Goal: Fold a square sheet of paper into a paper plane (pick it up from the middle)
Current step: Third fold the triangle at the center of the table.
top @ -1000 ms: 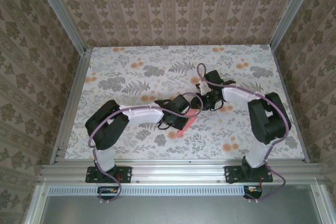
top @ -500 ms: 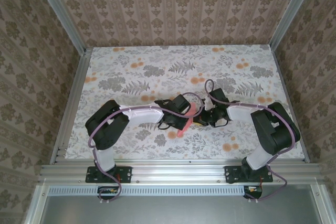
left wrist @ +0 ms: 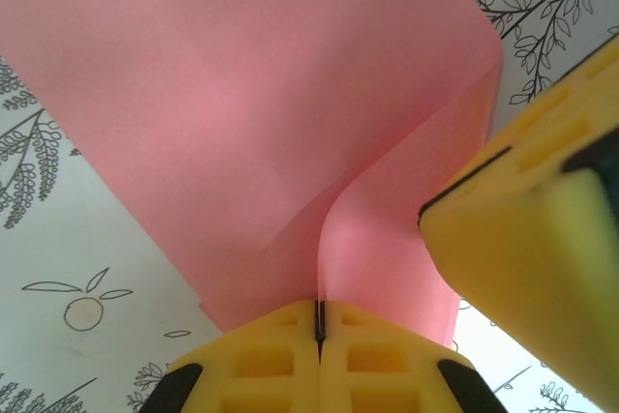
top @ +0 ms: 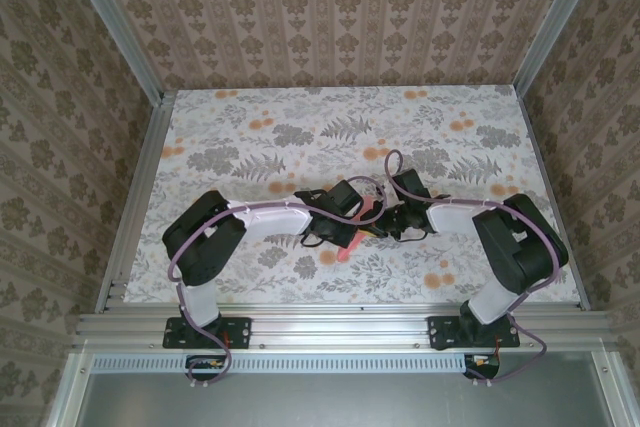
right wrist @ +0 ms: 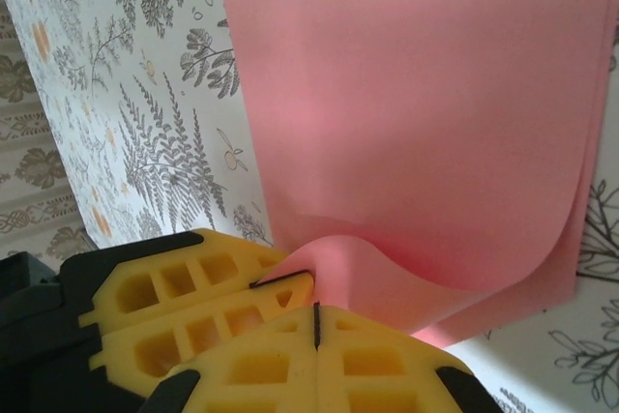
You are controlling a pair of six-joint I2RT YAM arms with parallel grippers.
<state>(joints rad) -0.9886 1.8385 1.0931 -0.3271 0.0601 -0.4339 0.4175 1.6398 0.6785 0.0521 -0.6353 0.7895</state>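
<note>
The square sheet of paper (left wrist: 271,123) is salmon-pink and doubled over in a soft fold, held just above the table. My left gripper (left wrist: 318,321) is shut on its near edge, the sheet rising out of the seam between the yellow pads. My right gripper (right wrist: 316,321) is shut empty, its tips against the paper (right wrist: 416,113) right beside it, where the sheet bulges up in a curl. From above, the left gripper (top: 358,215) and the right gripper (top: 385,222) meet nearly tip to tip at the table's middle. A pink corner of the paper (top: 346,250) pokes out below them.
The table (top: 250,137) has a white cloth with grey ferns and orange fruit. Aluminium rails (top: 140,197) and patterned walls bound it on three sides. The right gripper's yellow finger (left wrist: 522,268) crowds the left wrist view. The left gripper's fingers (right wrist: 193,297) sit beside my right jaws.
The right arm has swung in from the back right to meet the left gripper, and its jaws have shut empty, their tips against the paper. The left arm has stayed put, holding the sheet.
</note>
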